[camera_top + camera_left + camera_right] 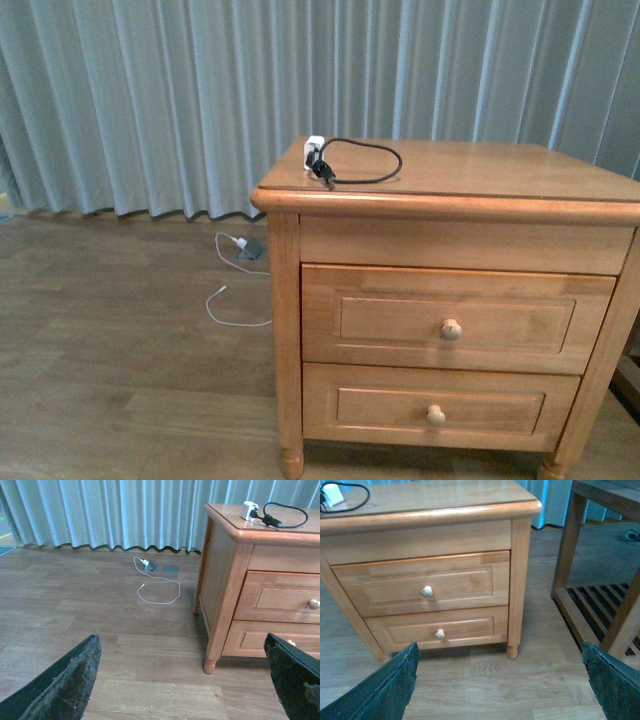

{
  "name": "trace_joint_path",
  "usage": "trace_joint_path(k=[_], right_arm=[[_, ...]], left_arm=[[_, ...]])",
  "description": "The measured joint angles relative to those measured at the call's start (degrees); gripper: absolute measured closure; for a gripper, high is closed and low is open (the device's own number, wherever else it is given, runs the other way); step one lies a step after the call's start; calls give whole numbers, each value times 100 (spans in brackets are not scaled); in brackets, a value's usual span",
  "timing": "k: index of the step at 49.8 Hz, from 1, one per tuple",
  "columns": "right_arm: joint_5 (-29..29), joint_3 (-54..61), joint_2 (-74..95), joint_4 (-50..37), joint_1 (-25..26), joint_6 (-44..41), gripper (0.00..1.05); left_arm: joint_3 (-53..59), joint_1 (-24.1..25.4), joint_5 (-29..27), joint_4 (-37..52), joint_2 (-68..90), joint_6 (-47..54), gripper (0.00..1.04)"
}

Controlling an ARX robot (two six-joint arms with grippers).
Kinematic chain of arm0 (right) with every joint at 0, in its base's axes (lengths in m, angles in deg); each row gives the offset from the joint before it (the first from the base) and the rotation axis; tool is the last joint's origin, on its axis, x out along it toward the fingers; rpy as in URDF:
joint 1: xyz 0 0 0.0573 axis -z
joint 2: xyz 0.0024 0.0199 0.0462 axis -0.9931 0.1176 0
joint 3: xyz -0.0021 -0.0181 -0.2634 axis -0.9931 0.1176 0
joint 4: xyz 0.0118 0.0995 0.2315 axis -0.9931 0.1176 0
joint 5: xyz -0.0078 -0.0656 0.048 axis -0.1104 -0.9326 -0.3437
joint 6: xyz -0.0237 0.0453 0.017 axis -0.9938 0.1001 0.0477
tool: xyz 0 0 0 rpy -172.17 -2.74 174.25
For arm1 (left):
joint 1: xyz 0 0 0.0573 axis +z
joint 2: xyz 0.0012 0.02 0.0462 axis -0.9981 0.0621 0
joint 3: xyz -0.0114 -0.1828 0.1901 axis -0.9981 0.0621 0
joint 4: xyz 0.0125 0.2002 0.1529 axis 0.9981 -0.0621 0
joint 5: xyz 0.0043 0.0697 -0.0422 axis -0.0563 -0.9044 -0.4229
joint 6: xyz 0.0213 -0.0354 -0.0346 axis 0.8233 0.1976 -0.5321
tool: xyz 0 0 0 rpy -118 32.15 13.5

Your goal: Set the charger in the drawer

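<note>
The charger (316, 152), a small white plug block with a looped black cable, lies on the top of the wooden nightstand near its front left corner; it also shows in the left wrist view (250, 510) and at the edge of the right wrist view (332, 494). The upper drawer (455, 318) with one pale round knob is shut; it shows in the right wrist view (427, 584) too. My left gripper (185, 680) is open and empty, low over the floor left of the nightstand. My right gripper (500, 685) is open and empty, in front of the drawers.
The lower drawer (435, 408) is shut. A thin white cable with a grey adapter (150, 577) lies on the wooden floor by the curtain. A wooden slatted frame (600, 580) stands right of the nightstand. Grey curtains (200, 90) hang behind.
</note>
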Motion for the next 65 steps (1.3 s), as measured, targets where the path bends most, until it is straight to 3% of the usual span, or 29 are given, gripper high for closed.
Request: trace_joint_path(k=[8, 17, 34, 54, 65], right_arm=[[186, -684, 3003, -2225, -332, -72, 8], [210, -1672, 5637, -3464, -590, -212, 8], [70, -4135, 9315, -3851, -767, -214, 8], [-181, -6249, 11335, -3569, -852, 31, 8], [-227, -6780, 11801, -3558, -870, 109, 8]], left_arm=[[0, 0, 0, 0, 0, -2, 6], [0, 0, 0, 0, 0, -2, 6], [0, 0, 0, 0, 0, -2, 6], [0, 0, 0, 0, 0, -2, 6], [0, 0, 0, 0, 0, 0, 6]])
